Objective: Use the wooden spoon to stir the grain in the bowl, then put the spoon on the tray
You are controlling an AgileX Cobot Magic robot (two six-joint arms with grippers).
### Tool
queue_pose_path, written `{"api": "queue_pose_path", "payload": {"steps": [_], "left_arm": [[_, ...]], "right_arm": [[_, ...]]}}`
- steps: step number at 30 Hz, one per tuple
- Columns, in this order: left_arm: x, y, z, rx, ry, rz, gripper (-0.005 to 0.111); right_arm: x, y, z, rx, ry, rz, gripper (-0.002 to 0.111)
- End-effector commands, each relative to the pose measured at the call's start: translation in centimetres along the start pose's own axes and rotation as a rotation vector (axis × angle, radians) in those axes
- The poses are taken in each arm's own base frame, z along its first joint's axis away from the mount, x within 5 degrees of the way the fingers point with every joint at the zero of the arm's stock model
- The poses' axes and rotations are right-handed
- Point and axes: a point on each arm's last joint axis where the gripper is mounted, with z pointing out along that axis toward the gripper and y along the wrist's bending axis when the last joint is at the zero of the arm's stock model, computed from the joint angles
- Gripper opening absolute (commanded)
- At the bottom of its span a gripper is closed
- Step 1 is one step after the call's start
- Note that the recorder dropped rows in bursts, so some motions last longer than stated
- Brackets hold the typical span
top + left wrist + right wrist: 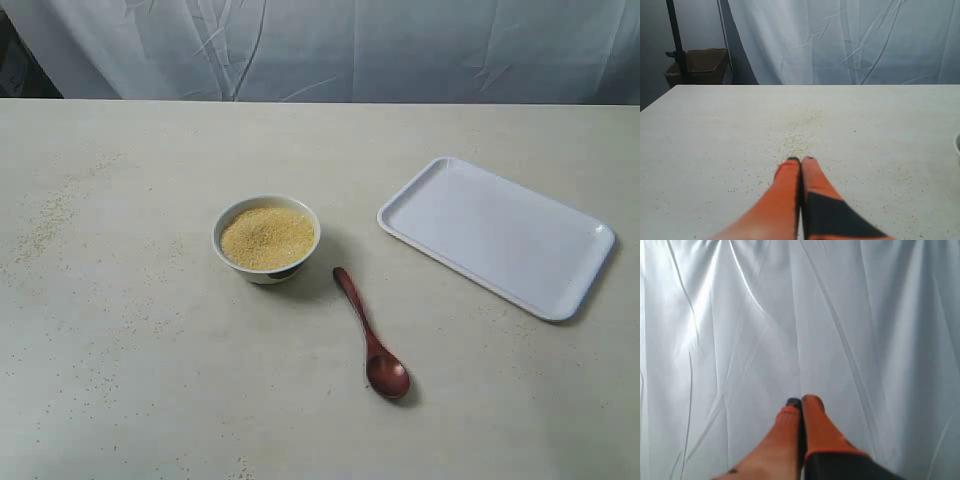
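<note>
The white bowl (266, 240) sits mid-table, filled with yellow grain (267, 237). The dark reddish wooden spoon (370, 335) lies on the table to the bowl's right, head toward the front edge. The white tray (497, 235) lies at the right, with nothing on it. Neither gripper shows in the exterior view. My left gripper (801, 160) is shut with nothing in it, well above the table; only the bowl's rim (957, 145) shows in its view. My right gripper (801, 401) is shut too, holding nothing, and faces the white curtain.
Loose grains (45, 225) are scattered on the table's left part, and more loose grains (800, 132) lie just ahead of the left fingertips. A white curtain (330, 45) hangs behind the table. A brown box (700, 65) stands beyond the table's far corner.
</note>
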Motion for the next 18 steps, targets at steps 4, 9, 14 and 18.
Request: {"api": "queue_pose_path", "payload": {"steps": [4,9,14,18], "left_arm": [[-0.1,0.0,0.0,-0.004,-0.013,-0.004,0.000],[-0.1,0.0,0.0,-0.004,-0.013,-0.004,0.000],[-0.1,0.0,0.0,-0.004,-0.013,-0.004,0.000],[-0.1,0.0,0.0,-0.004,-0.013,-0.004,0.000]], "right_arm": [[-0.5,-0.1,-0.1,0.009,-0.057,0.011,-0.001],[0.4,-0.1,0.1,0.018,0.118,0.018,-0.001],[-1.3,0.0,1.3,0.030,0.512,0.008,-0.001],[-1.3,-0.1,2.8,0.045,0.837,-0.008,-0.001]]}}
